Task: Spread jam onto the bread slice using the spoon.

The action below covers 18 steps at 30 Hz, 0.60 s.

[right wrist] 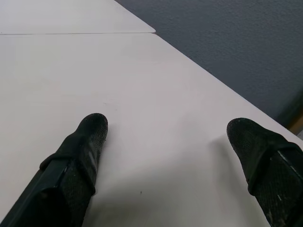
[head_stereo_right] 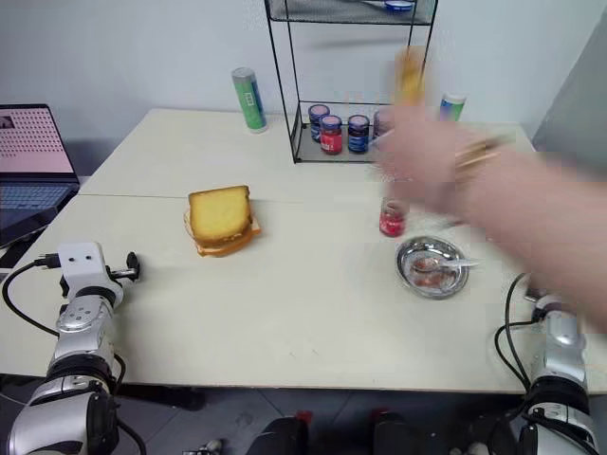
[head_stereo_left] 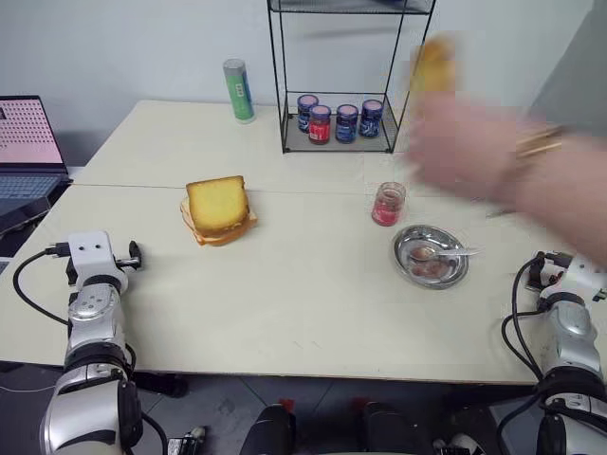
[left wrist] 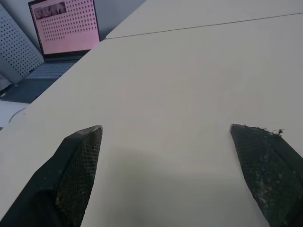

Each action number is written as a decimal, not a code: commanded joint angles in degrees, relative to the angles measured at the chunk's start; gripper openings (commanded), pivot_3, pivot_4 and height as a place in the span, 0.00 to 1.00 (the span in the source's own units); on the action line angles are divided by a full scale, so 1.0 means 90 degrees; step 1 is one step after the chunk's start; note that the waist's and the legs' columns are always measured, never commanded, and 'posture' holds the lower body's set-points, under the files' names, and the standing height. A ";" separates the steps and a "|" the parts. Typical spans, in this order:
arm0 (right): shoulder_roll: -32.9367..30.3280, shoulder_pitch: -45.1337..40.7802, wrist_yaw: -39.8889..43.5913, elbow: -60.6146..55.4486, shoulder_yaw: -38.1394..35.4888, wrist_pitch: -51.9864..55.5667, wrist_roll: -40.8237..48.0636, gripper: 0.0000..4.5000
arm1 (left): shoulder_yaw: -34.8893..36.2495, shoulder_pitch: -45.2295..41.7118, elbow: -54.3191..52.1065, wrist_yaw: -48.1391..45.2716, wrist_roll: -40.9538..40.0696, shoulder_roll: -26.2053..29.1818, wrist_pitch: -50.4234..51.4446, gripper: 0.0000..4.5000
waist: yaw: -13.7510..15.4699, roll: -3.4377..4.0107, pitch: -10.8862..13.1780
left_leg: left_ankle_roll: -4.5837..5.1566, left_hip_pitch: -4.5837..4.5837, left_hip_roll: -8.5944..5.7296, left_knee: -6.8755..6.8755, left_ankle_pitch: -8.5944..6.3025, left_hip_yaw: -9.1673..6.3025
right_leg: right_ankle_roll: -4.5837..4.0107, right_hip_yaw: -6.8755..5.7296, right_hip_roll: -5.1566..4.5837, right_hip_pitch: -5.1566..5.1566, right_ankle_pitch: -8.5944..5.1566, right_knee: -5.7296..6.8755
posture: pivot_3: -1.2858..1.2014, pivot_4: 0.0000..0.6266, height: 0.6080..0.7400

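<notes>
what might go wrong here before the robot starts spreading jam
1. A person's arm sweeps high over the table, right above the small clear glass jar of red-pink jam; a reach by the open right hand now might hit it.
2. The slim silver spoon lies flat in the round metal dish, so gripping it may be awkward.
3. The thick golden-yellow bread slice tops a darker slice and may slide.

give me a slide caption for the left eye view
Person's hand blurs over the jam; spoon rests in metal dish, bread slice waits.
</notes>
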 commanded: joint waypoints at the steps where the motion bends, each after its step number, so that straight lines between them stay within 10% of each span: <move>1: -0.0100 0.0118 -0.0120 0.0177 -0.0228 0.0101 0.0073 0.99 | 0.0034 0.0047 -0.0074 0.0038 0.0017 0.0110 0.0013 1.00 | 0.0006 0.0001 -0.0001 | 0.0000 0.0000 0.0000 0.0000 0.0000 0.0000 | 0.0000 0.0000 0.0000 0.0000 0.0000 0.0000 | 0.52 0.24 1.00; 10: -0.0435 0.1076 0.0965 -0.2100 0.0066 0.0931 0.0220 0.99 | 0.0202 0.0174 -0.0906 -0.1357 -0.0556 0.0331 0.0348 1.00 | 0.0043 0.0014 0.0006 | 0.0000 -0.0008 0.0000 -0.0001 0.0000 -0.0003 | 0.0000 -0.0004 0.0000 -0.0005 0.0000 0.0001 | 0.52 0.24 1.00; 18: -0.1700 0.1419 0.3392 -0.5828 0.0141 0.4187 0.2725 0.99 | 0.0435 0.0586 -0.3443 -0.3728 -0.2353 0.0980 0.3555 1.00 | -0.0093 0.0076 0.0023 | 0.0001 -0.0052 0.0017 0.0000 0.0001 0.0007 | -0.0002 0.0013 0.0012 -0.0067 -0.0001 0.0013 | 0.52 0.24 1.00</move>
